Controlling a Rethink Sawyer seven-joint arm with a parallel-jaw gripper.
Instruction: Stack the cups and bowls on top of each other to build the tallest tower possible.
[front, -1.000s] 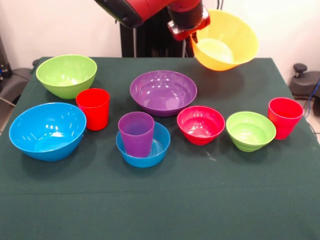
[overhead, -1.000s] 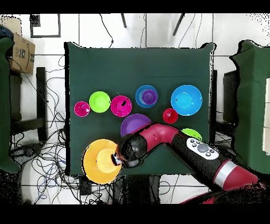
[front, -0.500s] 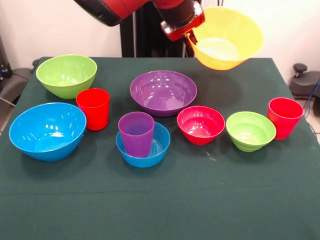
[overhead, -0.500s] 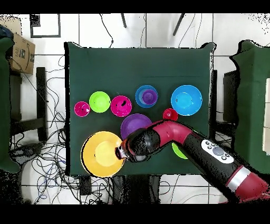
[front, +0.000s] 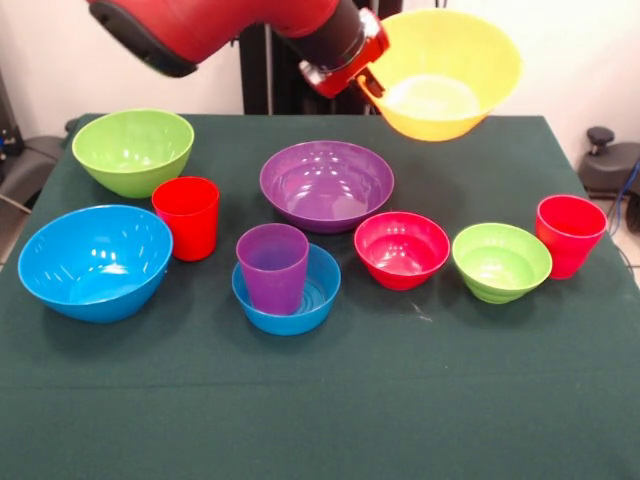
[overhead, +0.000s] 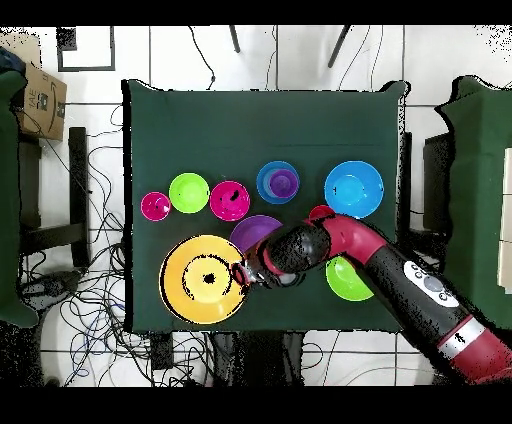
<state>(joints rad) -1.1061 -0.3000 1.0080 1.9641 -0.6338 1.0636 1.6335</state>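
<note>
My gripper (front: 372, 82) is shut on the left rim of the large yellow bowl (front: 445, 75), holding it in the air above the table's far right part. In the overhead view the yellow bowl (overhead: 205, 278) hangs beside the large purple bowl (overhead: 255, 232), with the gripper (overhead: 243, 275) at its rim. On the table stand the purple bowl (front: 326, 185), a large lime green bowl (front: 133, 150), a large blue bowl (front: 95, 262), a red cup (front: 186, 217), a purple cup (front: 272, 267) inside a small blue bowl (front: 300, 312), a red-pink bowl (front: 401, 250), a small lime green bowl (front: 501, 262) and a second red cup (front: 569, 235).
The table (front: 320, 400) is covered in dark green cloth. A cardboard box (overhead: 38, 98) sits off the table's corner, and cables (overhead: 90, 300) lie on the floor beside it. My arm (overhead: 400, 275) crosses above the large lime green bowl (overhead: 348, 282).
The arm has swung over the table. The yellow bowl has risen a little, levelled out and moved closer to the large purple bowl.
</note>
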